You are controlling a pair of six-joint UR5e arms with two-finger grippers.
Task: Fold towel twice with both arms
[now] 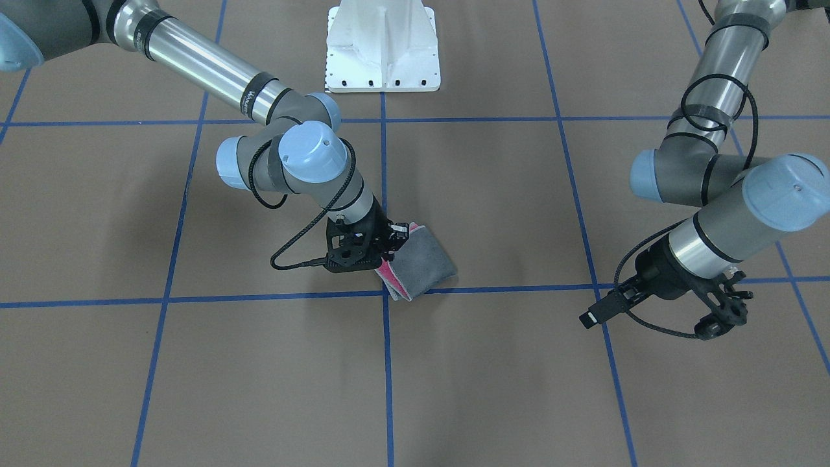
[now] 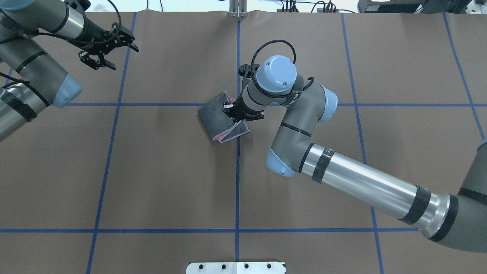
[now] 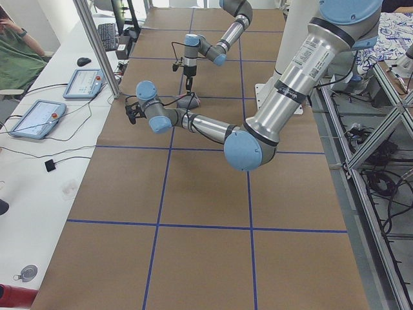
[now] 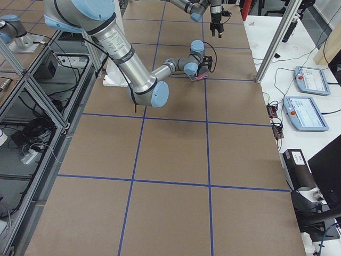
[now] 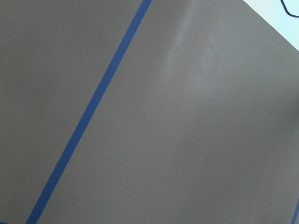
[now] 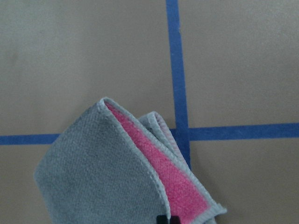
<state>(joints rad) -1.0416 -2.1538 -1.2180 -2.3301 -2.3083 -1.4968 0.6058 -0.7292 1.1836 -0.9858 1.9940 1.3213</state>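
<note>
The towel (image 1: 425,259) lies folded near the table's middle, grey face out, pink showing between its layers along one open edge. It also shows in the overhead view (image 2: 212,114) and the right wrist view (image 6: 103,177). My right gripper (image 1: 389,243) (image 2: 236,116) stands over the towel's open edge, shut on the upper layers and holding that edge slightly lifted. My left gripper (image 2: 123,57) (image 1: 729,318) is open and empty, well away from the towel, above bare table. The left wrist view shows mostly brown paper and a blue tape line (image 5: 88,116).
The white pedestal base (image 1: 382,52) stands at the robot's side of the table. Blue tape lines (image 2: 237,171) grid the brown paper. A side table with tablets (image 3: 35,119) runs along the far edge, and a person (image 3: 16,55) sits there.
</note>
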